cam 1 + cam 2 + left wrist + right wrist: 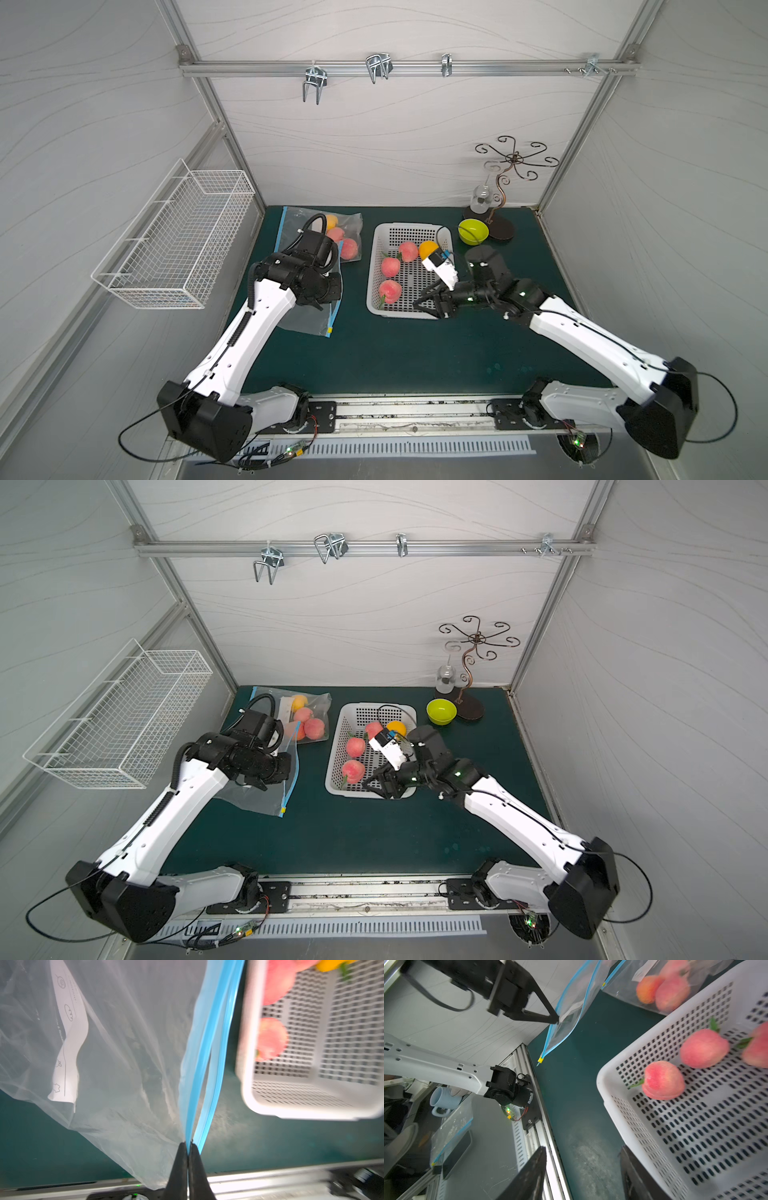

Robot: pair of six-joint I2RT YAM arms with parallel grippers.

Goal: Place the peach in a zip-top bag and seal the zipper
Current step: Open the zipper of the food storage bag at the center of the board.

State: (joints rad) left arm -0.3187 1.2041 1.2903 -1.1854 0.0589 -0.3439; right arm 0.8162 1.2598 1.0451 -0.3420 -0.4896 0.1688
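While our left gripper (188, 1148) is pinched tight on one blue lip of the zip-top bag (124, 1053), lifting its mouth toward the basket (601, 1088), our right gripper (581, 1150) hangs with its fingers apart at the basket's near corner. The nearest peach (663, 1080) lies just ahead of those fingers, inside the wall, leaf end toward the rim. That wall stands between them. One finger seems to be outside it, though blur leaves us unsure. A second peach (704, 1049) sits close beyond.
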